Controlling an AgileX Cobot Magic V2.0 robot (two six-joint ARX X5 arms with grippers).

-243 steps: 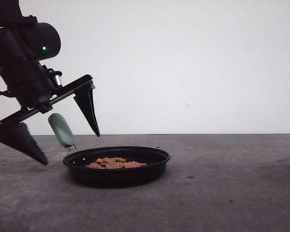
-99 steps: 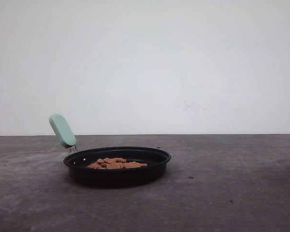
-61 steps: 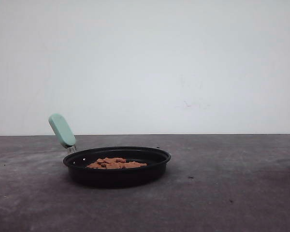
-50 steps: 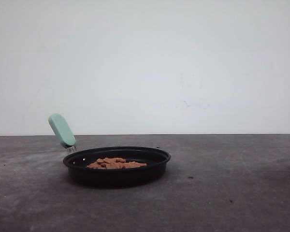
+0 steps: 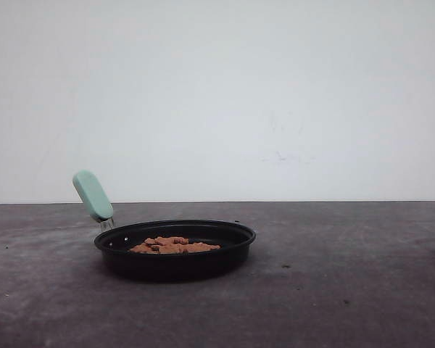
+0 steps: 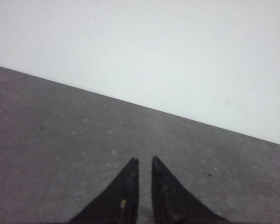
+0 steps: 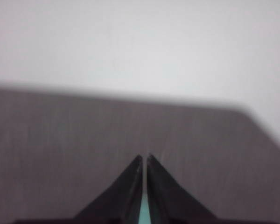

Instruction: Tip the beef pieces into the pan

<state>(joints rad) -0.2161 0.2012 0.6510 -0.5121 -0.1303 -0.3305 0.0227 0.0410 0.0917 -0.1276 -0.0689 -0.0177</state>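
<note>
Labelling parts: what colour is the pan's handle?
Pale mint green handle on the black pan; front view.

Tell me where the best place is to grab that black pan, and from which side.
Grip the pan by its mint-green handle, coming from the left of the front view. The handle sticks up and outward past the rim, clear of the table, so fingers can probably close around it, while the low rim lies close beside the beef pieces.

left gripper [image 6: 144,161] over a dark grey table [image 6: 60,135]. two black pointed fingers [image 6: 126,186], tips near together with a narrow gap between, nothing held. pale yellowish specks on the fingers. table edge runs slanted against a plain white wall [image 6: 154,51]. small dark flecks on the table.
</note>
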